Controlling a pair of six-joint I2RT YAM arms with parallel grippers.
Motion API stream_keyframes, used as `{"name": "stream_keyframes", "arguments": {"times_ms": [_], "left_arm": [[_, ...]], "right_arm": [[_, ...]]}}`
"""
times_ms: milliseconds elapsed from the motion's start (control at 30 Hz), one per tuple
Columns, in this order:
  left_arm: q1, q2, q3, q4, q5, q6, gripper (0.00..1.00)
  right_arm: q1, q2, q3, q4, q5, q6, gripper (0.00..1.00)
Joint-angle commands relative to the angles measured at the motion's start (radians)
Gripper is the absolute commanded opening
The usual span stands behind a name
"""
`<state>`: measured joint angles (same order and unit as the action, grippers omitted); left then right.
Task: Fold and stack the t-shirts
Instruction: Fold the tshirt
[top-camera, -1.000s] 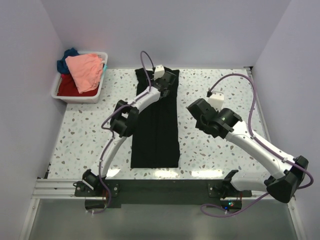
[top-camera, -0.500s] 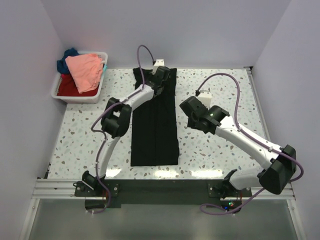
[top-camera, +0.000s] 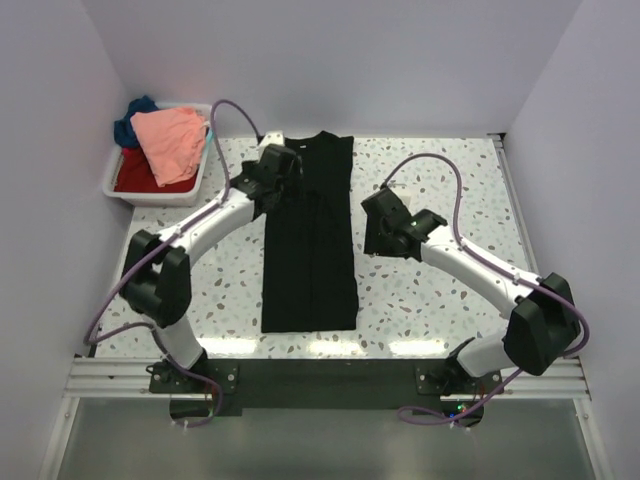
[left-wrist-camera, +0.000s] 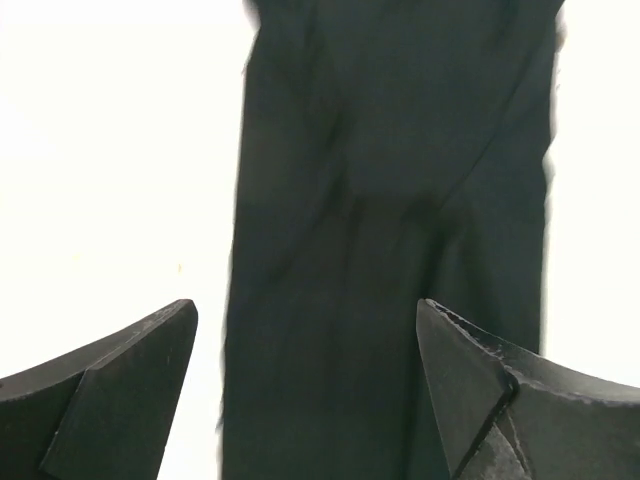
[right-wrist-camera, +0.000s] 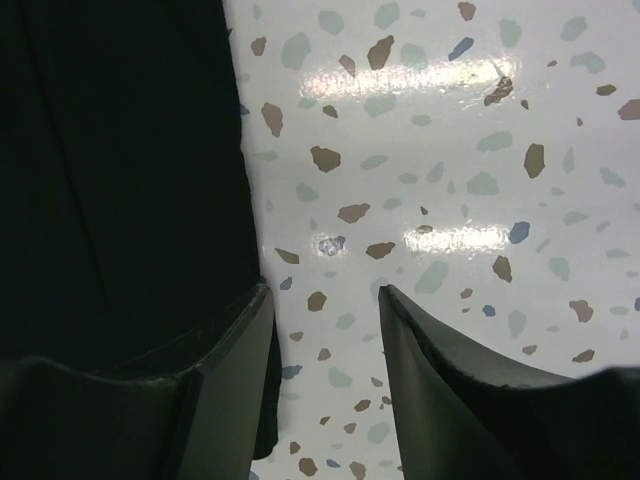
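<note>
Left gripper (left-wrist-camera: 306, 318) hangs spread wide over the far end of the black t-shirt (top-camera: 310, 260), right gripper (right-wrist-camera: 326, 300) parted and empty at its right edge.

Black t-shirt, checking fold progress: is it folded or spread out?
Folded lengthwise: the black t-shirt lies as a long narrow strip, no sleeves sticking out.

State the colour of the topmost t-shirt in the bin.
The topmost t-shirt is salmon-pink; see the top external view.

Ahead of the left tool (left-wrist-camera: 305, 310) we can't make out the surface (left-wrist-camera: 120, 150), it's just blown-out white, and the black t-shirt (left-wrist-camera: 390, 200) gets cut off top and bottom.
</note>
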<state>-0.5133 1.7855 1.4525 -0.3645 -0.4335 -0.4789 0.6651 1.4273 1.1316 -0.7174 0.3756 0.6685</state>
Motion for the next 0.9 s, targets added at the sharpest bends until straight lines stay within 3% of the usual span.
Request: {"name": "stream_keyframes", "arguments": {"times_ms": [0, 100, 333, 400, 667, 867], "left_arm": [[0.024, -0.185, -0.202, -0.022, 0.097, -0.075, 0.89], [0.035, -0.311, -0.329, -0.021, 0.159, -0.096, 0.81], [0.036, -0.501, -0.582, -0.018, 0.406, -0.118, 0.8], [0.036, -0.526, -0.622, -0.013, 0.479, -0.116, 0.82], [0.036, -0.603, -0.714, -0.142, 0.55, -0.116, 0.84], [0.044, -0.682, -0.828, -0.136, 0.67, -0.188, 0.79]], "right_arm": [[-0.007, 0.01, -0.026, 0.071, -0.092, -0.052, 0.53], [-0.016, 0.01, -0.061, 0.111, -0.17, -0.079, 0.54], [-0.018, 0.027, -0.15, 0.188, -0.357, -0.125, 0.54], [-0.018, 0.03, -0.177, 0.209, -0.394, -0.141, 0.53], [-0.016, -0.021, -0.268, 0.237, -0.55, -0.185, 0.53], [-0.016, -0.068, -0.345, 0.246, -0.627, -0.159, 0.55]]}}
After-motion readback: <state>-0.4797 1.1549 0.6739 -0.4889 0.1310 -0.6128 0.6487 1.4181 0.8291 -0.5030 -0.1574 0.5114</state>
